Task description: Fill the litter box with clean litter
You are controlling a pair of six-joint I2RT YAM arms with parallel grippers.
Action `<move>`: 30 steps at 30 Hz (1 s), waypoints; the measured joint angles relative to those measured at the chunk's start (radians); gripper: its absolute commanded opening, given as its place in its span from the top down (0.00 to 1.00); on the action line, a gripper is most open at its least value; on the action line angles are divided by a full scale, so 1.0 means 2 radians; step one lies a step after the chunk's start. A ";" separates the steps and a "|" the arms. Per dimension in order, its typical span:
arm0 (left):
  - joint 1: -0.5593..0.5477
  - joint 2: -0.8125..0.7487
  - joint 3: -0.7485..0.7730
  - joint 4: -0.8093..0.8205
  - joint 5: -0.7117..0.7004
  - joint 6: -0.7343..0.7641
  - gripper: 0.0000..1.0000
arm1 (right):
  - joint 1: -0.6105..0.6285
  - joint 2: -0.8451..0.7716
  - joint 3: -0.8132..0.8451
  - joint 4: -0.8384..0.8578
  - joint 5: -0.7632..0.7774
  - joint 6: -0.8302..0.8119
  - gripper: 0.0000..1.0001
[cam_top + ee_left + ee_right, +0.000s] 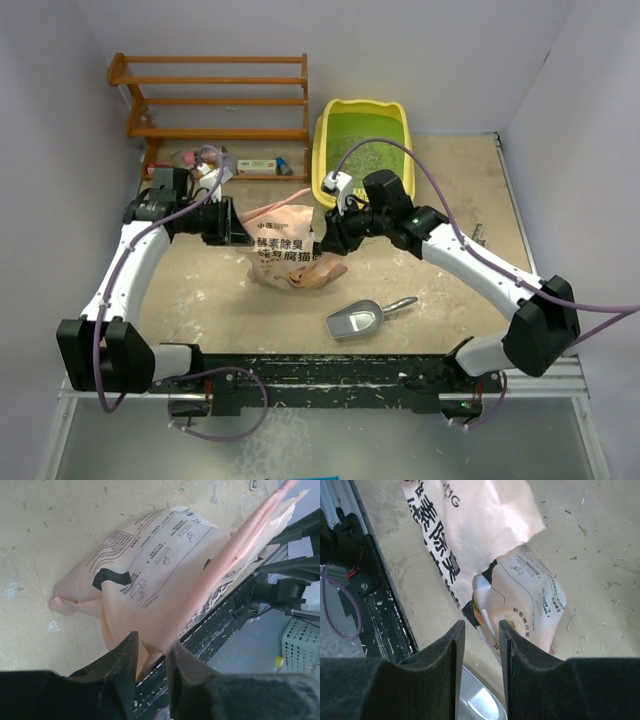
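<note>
The yellow litter box (322, 165) stands at the back right, with pale clean litter (368, 158) spread on its green floor. A pink printed bag (290, 250) stands upright in the middle of the table between both arms. My left gripper (240, 228) is at the bag's left end. In the left wrist view my left gripper (152, 640) is open, and a fold of the bag (150, 565) hangs in the gap. My right gripper (322, 243) is at the bag's right end. Seen from its wrist, my right gripper (481, 624) is open and empty just short of the bag (530, 600).
A grey metal scoop (355, 320) lies on the table in front of the bag, and the scoop (480, 702) shows under my right fingers. A wooden shelf rack (215, 95) stands at the back left with small items (240, 163) at its foot. Stray granules dot the table.
</note>
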 measured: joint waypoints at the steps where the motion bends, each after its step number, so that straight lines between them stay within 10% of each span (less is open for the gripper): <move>1: 0.000 0.000 0.003 -0.005 -0.005 0.000 0.64 | 0.001 0.001 -0.002 0.000 0.000 -0.001 0.65; 13: -0.017 -0.099 0.073 0.016 -0.045 0.010 0.66 | 0.003 0.013 -0.006 0.014 0.026 0.007 0.92; 30: -0.215 -0.123 -0.001 0.108 -0.135 0.233 0.57 | 0.003 0.036 0.001 0.011 0.035 0.026 0.91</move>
